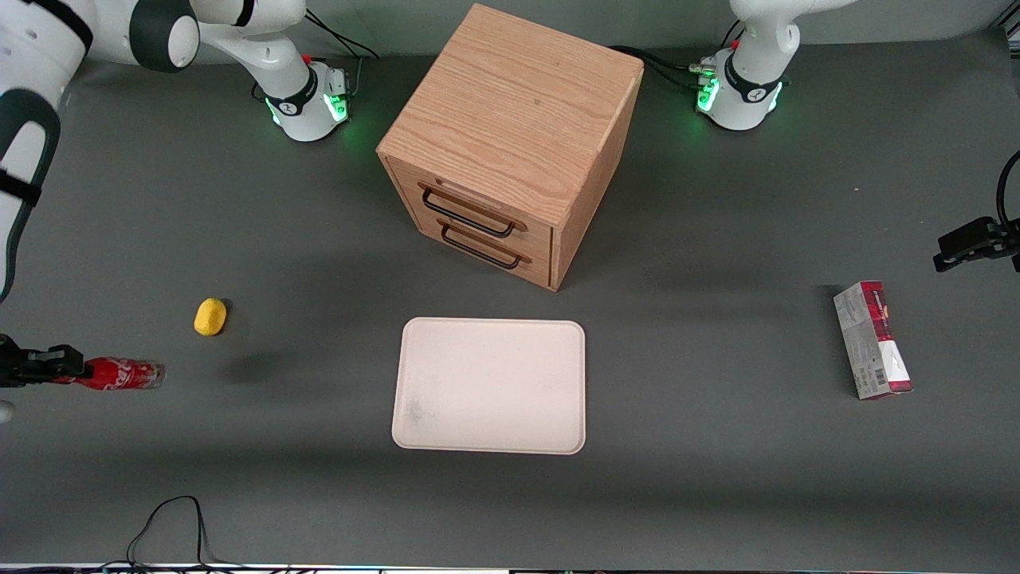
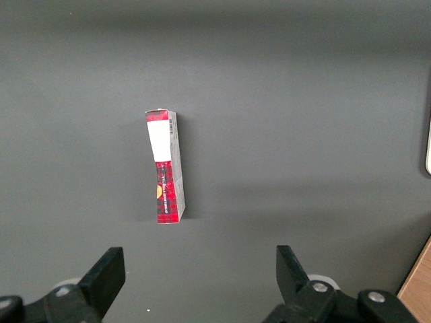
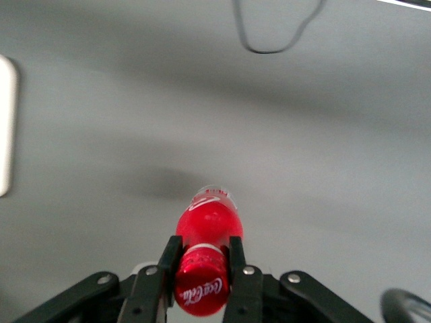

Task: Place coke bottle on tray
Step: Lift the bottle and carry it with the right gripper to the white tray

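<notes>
My right gripper is at the working arm's end of the table and is shut on the cap end of the coke bottle. The small red bottle with white script points out from the fingers toward the tray, and its shadow lies apart from it on the mat. In the right wrist view the two fingers clamp the neck just under the red cap of the bottle. The cream-white tray lies flat and bare mid-table, in front of the cabinet; its edge shows in the right wrist view.
A wooden drawer cabinet with two dark handles stands farther from the front camera than the tray. A small yellow object lies near the bottle. A red-and-grey carton lies toward the parked arm's end. A black cable loops at the front edge.
</notes>
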Robot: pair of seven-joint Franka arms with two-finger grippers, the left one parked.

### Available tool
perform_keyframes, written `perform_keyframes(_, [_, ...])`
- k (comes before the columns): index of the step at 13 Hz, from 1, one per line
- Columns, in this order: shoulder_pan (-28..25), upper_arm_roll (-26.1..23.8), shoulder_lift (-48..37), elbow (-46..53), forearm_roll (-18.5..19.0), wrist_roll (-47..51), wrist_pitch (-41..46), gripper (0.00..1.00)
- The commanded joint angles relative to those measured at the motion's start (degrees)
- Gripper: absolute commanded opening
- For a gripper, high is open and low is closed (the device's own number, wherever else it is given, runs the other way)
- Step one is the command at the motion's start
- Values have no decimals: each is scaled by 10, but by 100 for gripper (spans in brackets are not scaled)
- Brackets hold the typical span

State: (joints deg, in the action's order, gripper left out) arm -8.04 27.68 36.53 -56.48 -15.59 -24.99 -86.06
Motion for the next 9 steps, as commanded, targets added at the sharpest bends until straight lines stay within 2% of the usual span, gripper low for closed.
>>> perform_keyframes(1, [0, -98, -7, 97, 60, 112, 69, 14])
perform_keyframes(4, [0, -266, -19, 99, 136, 228, 46, 14])
perform_keyframes(7, [0, -442, 22, 96, 262, 361, -37, 15])
perform_keyframes(9, [-6, -487, 68, 84, 289, 404, -104, 15])
